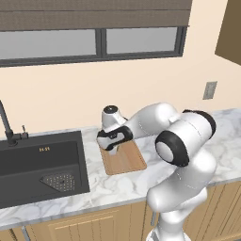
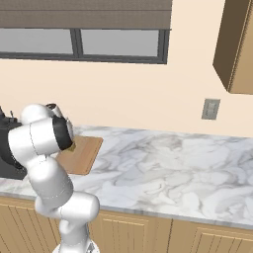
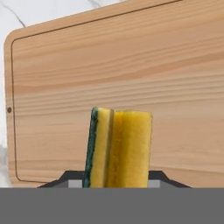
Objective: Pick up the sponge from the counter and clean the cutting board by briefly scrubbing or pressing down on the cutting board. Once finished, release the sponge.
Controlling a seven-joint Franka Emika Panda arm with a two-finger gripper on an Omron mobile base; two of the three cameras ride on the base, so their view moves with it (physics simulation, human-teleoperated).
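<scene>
The yellow sponge (image 3: pixel 120 148) with its dark green scrub face on the left stands on edge between my fingers. My gripper (image 3: pixel 116 178) is shut on it, pointing down at the light-brown wooden cutting board (image 3: pixel 131 65). In the left base view my gripper (image 1: pixel 112 147) hangs over the far left part of the cutting board (image 1: pixel 128 162). In the right base view a sliver of the sponge (image 2: pixel 72 147) peeks out beside my arm, at the edge of the cutting board (image 2: pixel 84 154). I cannot tell whether the sponge touches the board.
The board lies on the marbled counter (image 1: pixel 117 188), just right of the black sink basin (image 1: pixel 37 164) with its dark faucet (image 1: pixel 6 123). A wall outlet (image 2: pixel 211 109) and an upper cabinet (image 2: pixel 237 44) are to the right. The counter (image 2: pixel 168 163) stretches right of the board.
</scene>
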